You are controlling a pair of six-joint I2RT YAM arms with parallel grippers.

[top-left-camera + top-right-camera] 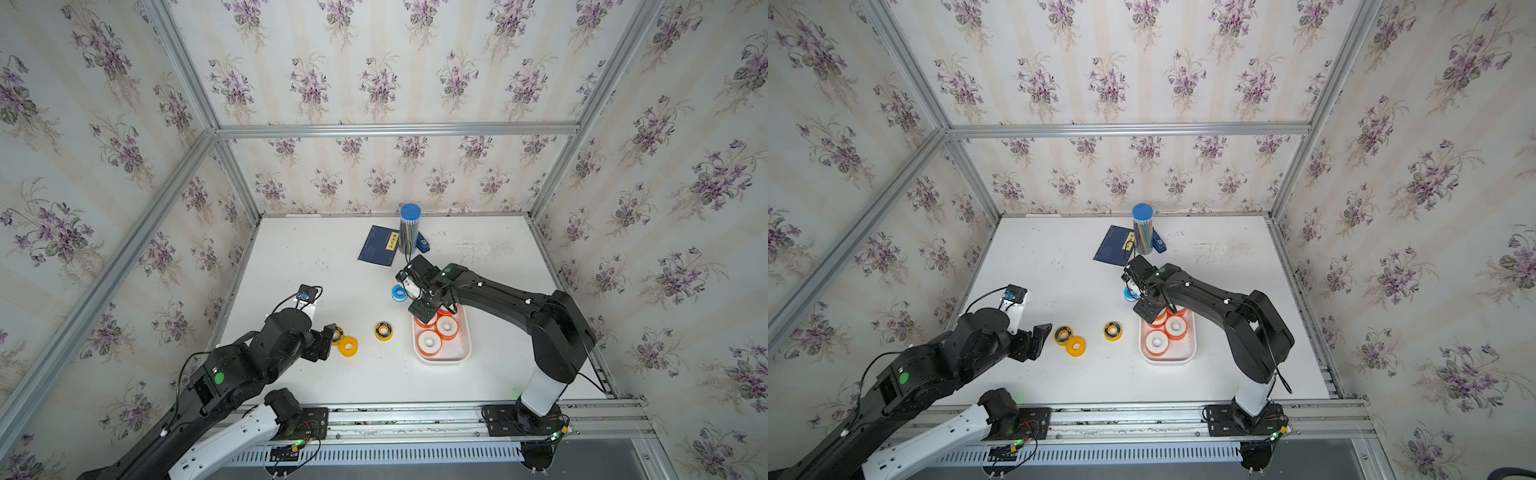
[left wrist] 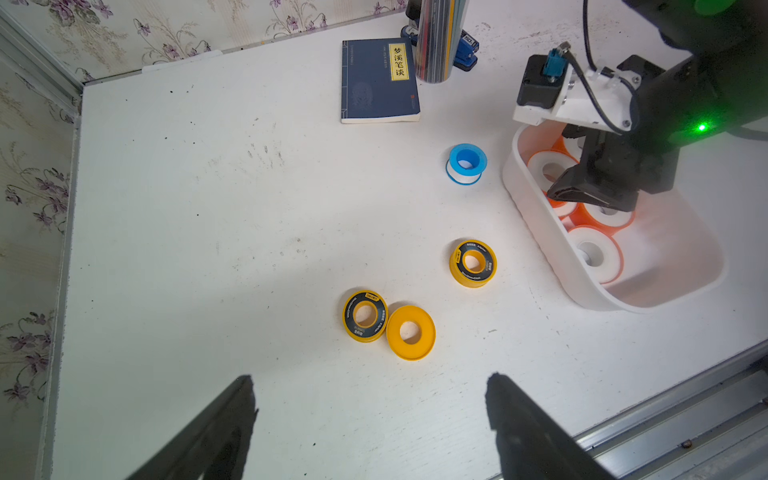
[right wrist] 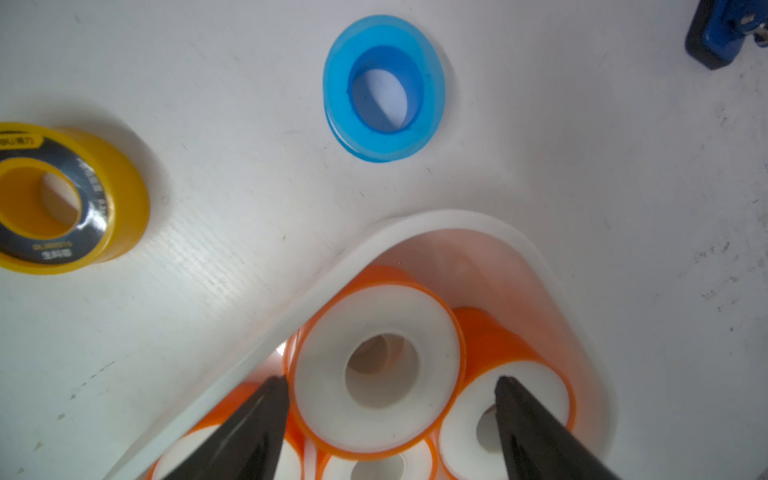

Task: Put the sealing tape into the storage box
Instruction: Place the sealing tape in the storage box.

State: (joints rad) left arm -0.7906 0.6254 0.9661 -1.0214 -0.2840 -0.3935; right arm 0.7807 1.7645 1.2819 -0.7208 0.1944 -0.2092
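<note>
The white storage box [image 1: 442, 360] at the right holds several white-faced, orange-rimmed sealing tape rolls [image 1: 429, 340]. My right gripper [image 3: 390, 380] hangs open over its far end. One orange-rimmed roll [image 3: 324, 374] lies between the fingers on top of the others, with a gap at one fingertip. On the table lie a blue-and-white roll [image 1: 399, 293], a yellow roll with a black centre [image 1: 383, 331], a plain yellow roll [image 1: 348, 345] and another black-centred one [image 2: 353, 328] touching it. My left gripper [image 2: 370, 378] is open and empty just short of that pair.
A dark blue book [image 1: 377, 246], a tall blue-capped cylinder [image 1: 410, 228] and a small blue stapler [image 1: 423, 243] stand at the back. Aluminium frame rails [image 1: 415, 419] and papered walls close in the white table.
</note>
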